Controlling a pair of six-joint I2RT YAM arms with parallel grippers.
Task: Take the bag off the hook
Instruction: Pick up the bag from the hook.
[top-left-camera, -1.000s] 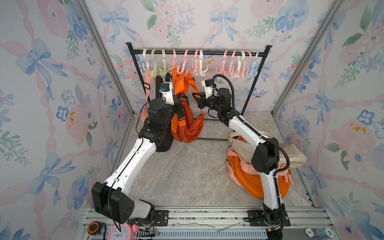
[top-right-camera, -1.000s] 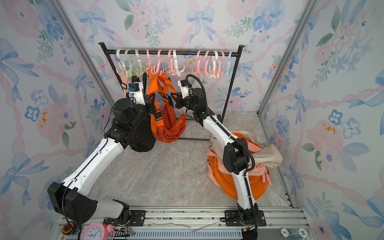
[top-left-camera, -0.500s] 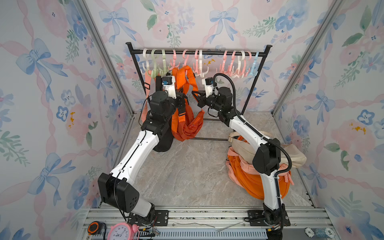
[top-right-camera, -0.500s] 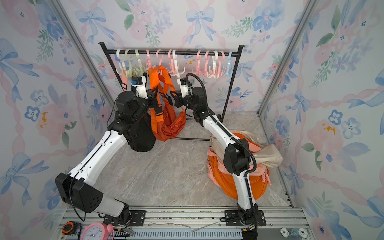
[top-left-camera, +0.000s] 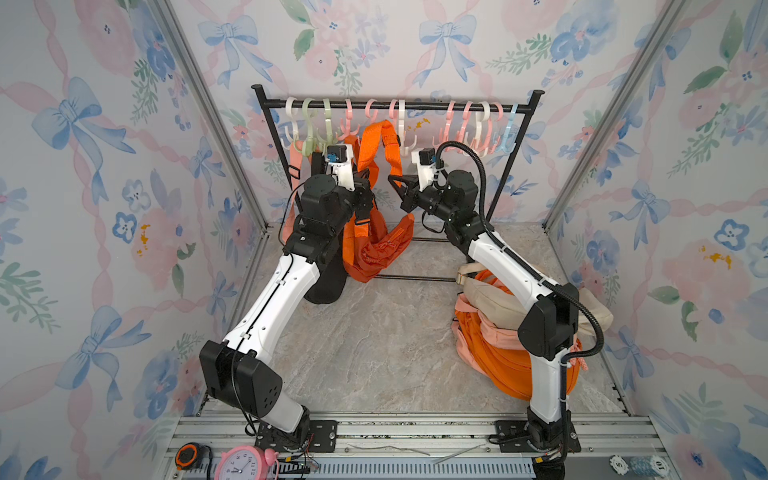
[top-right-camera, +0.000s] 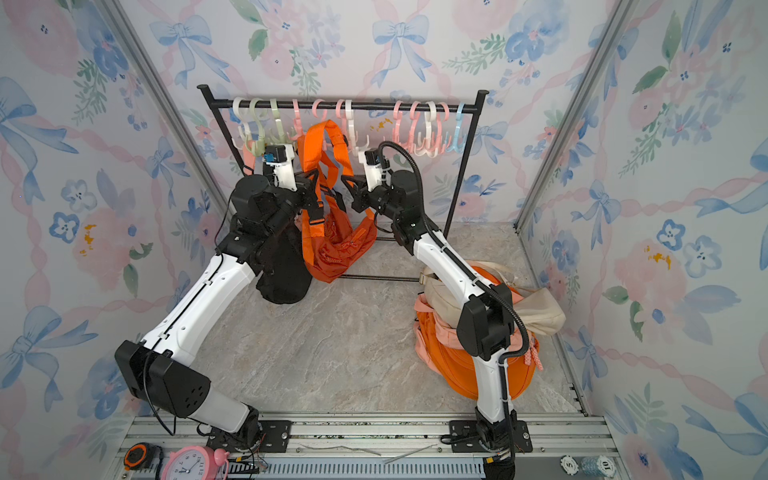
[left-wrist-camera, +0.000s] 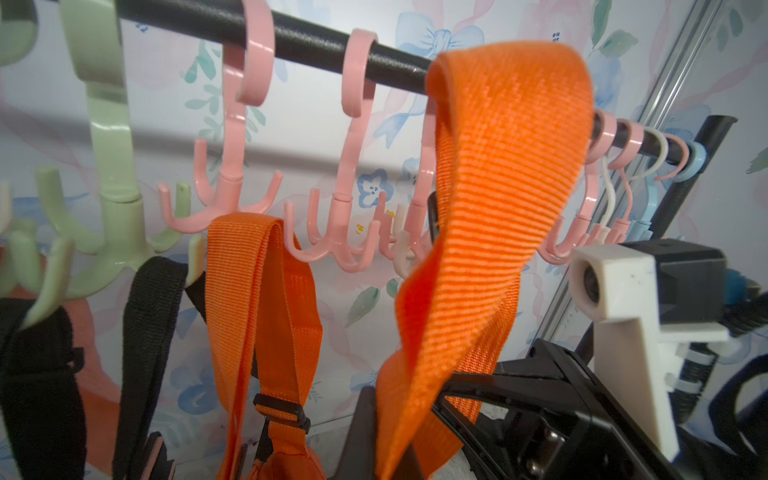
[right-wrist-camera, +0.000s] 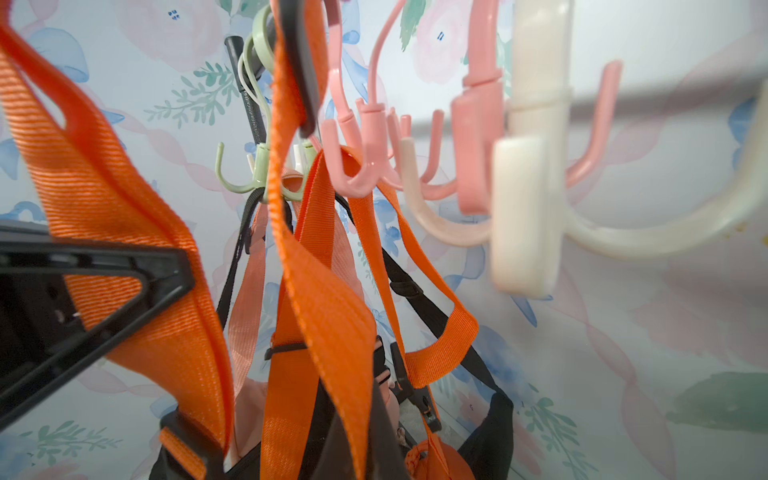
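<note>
- In both top views, an orange bag (top-left-camera: 376, 249) hangs low from a rack (top-left-camera: 436, 109) at the back of the tabletop (top-left-camera: 374, 353). Its strap (top-left-camera: 384, 137) arches up towards the rail. The left end effector (top-left-camera: 365, 187) and the right end effector (top-left-camera: 397, 189) sit close together, and both appear clamped shut on that strap. An uneven pull from the two arms may tip the light rack.
- In the left wrist view, a second fold of the strap lies over a prong of a pink hook (left-wrist-camera: 230, 174), beside a black strap (left-wrist-camera: 149, 332). If the bag is drawn away before that fold clears the prong, the hook may drag along the rail. The webbing may also slip out of the grip.
- In the right wrist view, a white hook (right-wrist-camera: 519, 216) and its pink neighbours crowd close to the strap. The raised loop may snag on one of them.
</note>
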